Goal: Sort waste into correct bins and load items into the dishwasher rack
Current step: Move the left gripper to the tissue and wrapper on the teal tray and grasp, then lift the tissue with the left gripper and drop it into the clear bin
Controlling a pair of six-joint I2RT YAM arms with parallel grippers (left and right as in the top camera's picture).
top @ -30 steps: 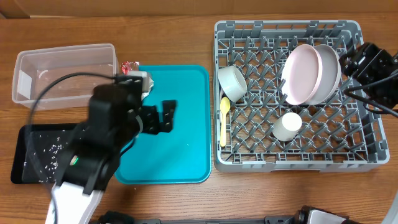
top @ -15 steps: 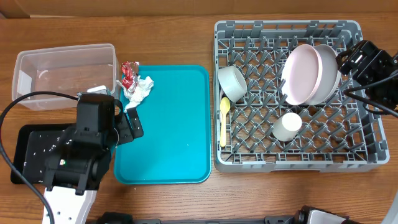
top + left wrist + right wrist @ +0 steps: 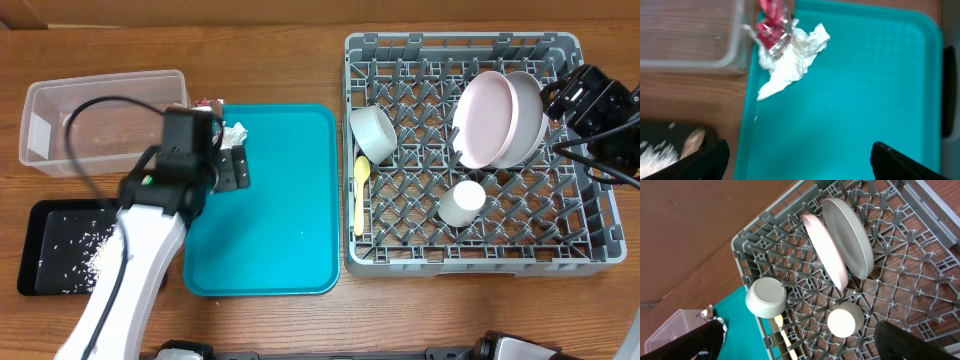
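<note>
Nearest, at 8 o'clock on the worktop point(image 3: 280, 60), the black tray point(image 3: 40, 220) holds loose white rice point(image 3: 95, 255). Just at its 3 o'clock lies the teal tray point(image 3: 290, 240). The left tool point(image 3: 800, 157) hovers above that tray's far left part. Its fingers point(image 3: 705, 160) are spread wide to both edges of the wrist view, with nothing between them. Ahead of it at 11 o'clock, apart from both fingers, the crumpled white napkin point(image 3: 790, 60) lies in the tray's far left corner, one tip draped over the rim. The red-and-silver wrapper point(image 3: 771, 27) touches the napkin's far edge and sits against the corner of the clear tub point(image 3: 40, 110). The tub stands at 10 o'clock on the worktop, just beyond the black tray.

On the right half stands the grey rack point(image 3: 450, 265). A cream spoon point(image 3: 361, 190) lies along its left side at 9 o'clock, and a white cup point(image 3: 464, 203) sits near its middle. The pale bowl point(image 3: 374, 132) is tipped on its side at 10 o'clock. The pink plate point(image 3: 485, 118) and the grey plate point(image 3: 530, 110) stand on edge, side by side, at 1 o'clock. The right tool point(image 3: 812, 342) hangs over the rack's rim at 2 o'clock, just beside the grey plate, its fingers point(image 3: 910, 340) spread wide and holding nothing.
</note>
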